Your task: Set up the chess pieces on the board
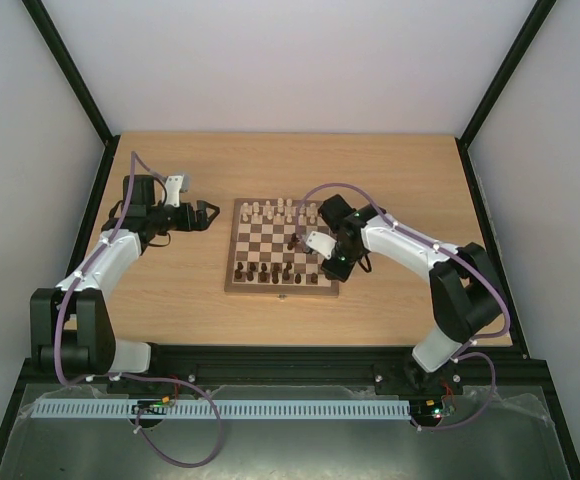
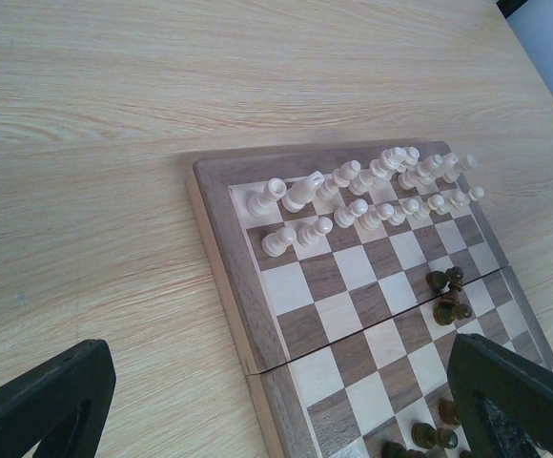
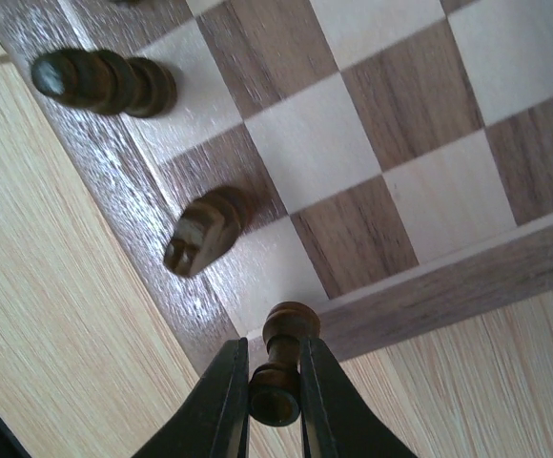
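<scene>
The board (image 1: 260,240) lies mid-table. Cream chess pieces (image 1: 275,212) stand in two rows along its far side, also in the left wrist view (image 2: 362,196). Dark chess pieces (image 1: 273,272) stand along its near side. My right gripper (image 3: 275,358) is shut on a dark piece (image 3: 278,367) and holds it above the board's corner (image 3: 448,286). A dark knight (image 3: 205,232) and another dark piece (image 3: 100,81) stand close by. In the top view the right gripper (image 1: 335,265) is at the board's near right corner. My left gripper (image 1: 208,213) is open and empty, left of the board (image 2: 229,258).
A few dark pieces (image 2: 448,296) stand near the board's middle. Bare wooden table (image 1: 170,280) surrounds the board. Black frame posts (image 1: 100,200) and grey walls bound the table on the left, right and back.
</scene>
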### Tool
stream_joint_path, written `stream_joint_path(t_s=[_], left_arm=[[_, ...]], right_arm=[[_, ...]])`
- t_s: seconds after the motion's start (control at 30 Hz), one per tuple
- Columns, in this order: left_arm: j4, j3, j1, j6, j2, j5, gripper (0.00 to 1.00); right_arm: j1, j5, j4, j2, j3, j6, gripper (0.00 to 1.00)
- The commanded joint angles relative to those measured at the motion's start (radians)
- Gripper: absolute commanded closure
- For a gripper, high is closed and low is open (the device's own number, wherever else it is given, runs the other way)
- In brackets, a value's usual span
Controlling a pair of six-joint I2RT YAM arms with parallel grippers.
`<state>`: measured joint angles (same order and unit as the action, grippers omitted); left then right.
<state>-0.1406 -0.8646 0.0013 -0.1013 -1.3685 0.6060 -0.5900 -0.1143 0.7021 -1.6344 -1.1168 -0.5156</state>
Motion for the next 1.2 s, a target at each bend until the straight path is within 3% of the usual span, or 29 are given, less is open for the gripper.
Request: stream_joint_path(t_s=[0.0,0.47,0.7,0.97,1.17], left_arm=[[0.004,-0.009,0.000,-0.001,0.002,0.014,0.02],[0.008,0.001,0.000,-0.001,0.007,0.011,0.02],[0.009,0.001,0.000,-0.001,0.006,0.011,0.02],[0.000,-0.002,0.000,0.007,0.010,0.008,0.02],[0.006,-0.001,0.000,0.004,0.013,0.011,0.02]], right_arm=[[-0.021,-0.038,-0.020,-0.013,0.012,-0.014,0.92],[-0.047,-0.032,-0.016,-0.033,0.029,-0.020,0.91],[-0.048,-0.016,-0.012,-0.044,0.015,-0.015,0.78],[-0.034,-0.049,0.117,0.004,-0.141,-0.068,0.67],[-0.020,-0.043,0.118,-0.099,-0.305,0.029,0.69]])
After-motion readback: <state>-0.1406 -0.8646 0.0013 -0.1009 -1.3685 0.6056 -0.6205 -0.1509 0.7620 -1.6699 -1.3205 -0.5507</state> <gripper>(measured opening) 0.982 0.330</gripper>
